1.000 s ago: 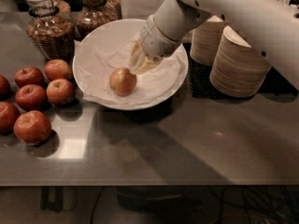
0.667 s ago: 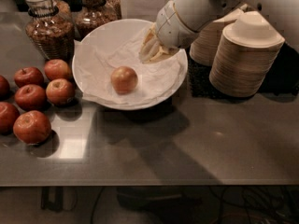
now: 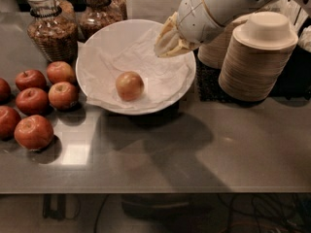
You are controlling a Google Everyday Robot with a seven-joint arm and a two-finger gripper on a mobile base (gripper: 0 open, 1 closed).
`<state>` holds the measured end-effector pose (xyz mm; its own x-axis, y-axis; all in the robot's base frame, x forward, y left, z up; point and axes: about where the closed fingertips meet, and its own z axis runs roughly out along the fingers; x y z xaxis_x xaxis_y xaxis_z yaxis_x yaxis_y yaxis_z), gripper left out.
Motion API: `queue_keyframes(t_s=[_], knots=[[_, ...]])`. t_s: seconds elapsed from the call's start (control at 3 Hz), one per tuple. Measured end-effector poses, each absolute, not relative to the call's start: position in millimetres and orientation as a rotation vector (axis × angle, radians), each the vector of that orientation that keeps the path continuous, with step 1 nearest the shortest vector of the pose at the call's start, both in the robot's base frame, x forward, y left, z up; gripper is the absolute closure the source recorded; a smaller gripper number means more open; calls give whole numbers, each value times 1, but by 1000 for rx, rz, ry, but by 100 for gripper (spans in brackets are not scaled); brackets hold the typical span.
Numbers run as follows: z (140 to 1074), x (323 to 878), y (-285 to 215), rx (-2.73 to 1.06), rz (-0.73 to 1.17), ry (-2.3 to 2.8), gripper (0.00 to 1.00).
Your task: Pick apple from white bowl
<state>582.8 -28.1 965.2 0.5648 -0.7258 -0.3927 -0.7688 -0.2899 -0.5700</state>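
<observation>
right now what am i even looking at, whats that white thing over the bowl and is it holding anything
This is the robot's right arm, the white rounded part that comes in from the top right. At its tip is the end effector, the beige grasping part, which hovers over the far right part of the white bowl.

There is only one camera view, looking down on a grey metal table.

One pale apple lies in the paper-lined bowl, apart from the end effector, so it has not been picked up.

A group of darker red apples sits to the left of the bowl. Glass jars stand behind it, and stacks of beige paper bowls are to the right.
</observation>
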Motion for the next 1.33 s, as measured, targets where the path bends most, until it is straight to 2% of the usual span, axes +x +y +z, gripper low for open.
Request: queue_keyframes(t_s=[0.33,1.0,1.33], knots=[[959,582,-23,-2034,108,1197,58],[960,550,-20,-1825,340,1332,11],[965,534,-11,-1842,407,1321,0]])
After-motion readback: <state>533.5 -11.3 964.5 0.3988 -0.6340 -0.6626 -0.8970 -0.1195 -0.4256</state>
